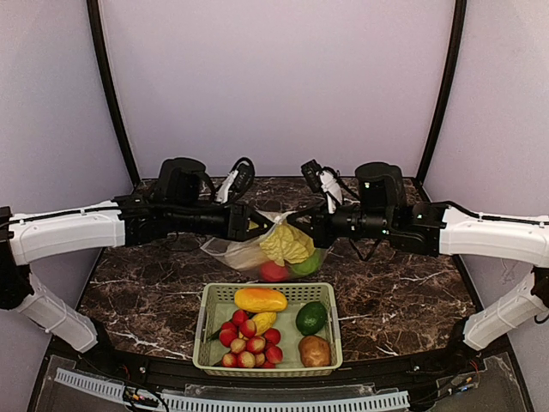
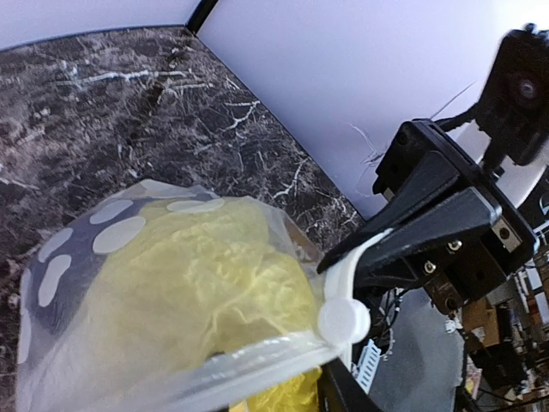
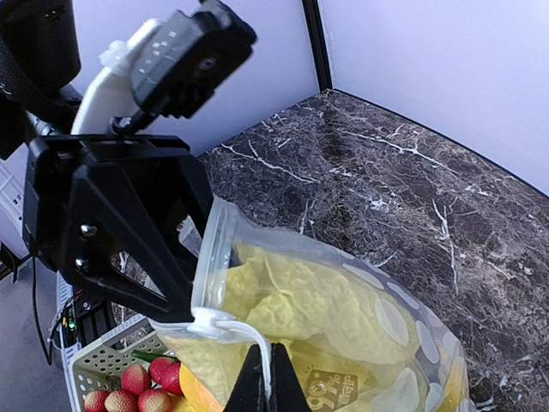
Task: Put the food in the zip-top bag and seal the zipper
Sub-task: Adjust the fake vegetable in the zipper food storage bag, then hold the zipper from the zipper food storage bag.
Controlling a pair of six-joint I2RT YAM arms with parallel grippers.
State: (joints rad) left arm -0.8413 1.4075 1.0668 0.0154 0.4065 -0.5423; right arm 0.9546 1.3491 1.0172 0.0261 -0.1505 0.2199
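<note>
The zip-top bag [image 1: 244,251], clear with white dots, hangs between my two grippers behind the basket. Inside it are the pale yellow cabbage [image 1: 286,244], a red pepper [image 1: 274,272] and a green apple [image 1: 306,264]. My right gripper [image 3: 268,378] is shut on a thin white pull strip. That strip ends in a round white knob [image 2: 343,319] on the zipper [image 2: 257,356]. My left gripper [image 1: 256,225] sits close beside the knob. Its black finger [image 3: 163,240] stands against the zipper edge, and the gap between its jaws is hidden.
A pale green slotted basket [image 1: 208,300] stands in front of the bag. It holds a mango [image 1: 260,299], an avocado [image 1: 310,318], a potato [image 1: 314,350] and several small red fruits [image 1: 249,342]. Dark marble table, curved backdrop posts at both sides.
</note>
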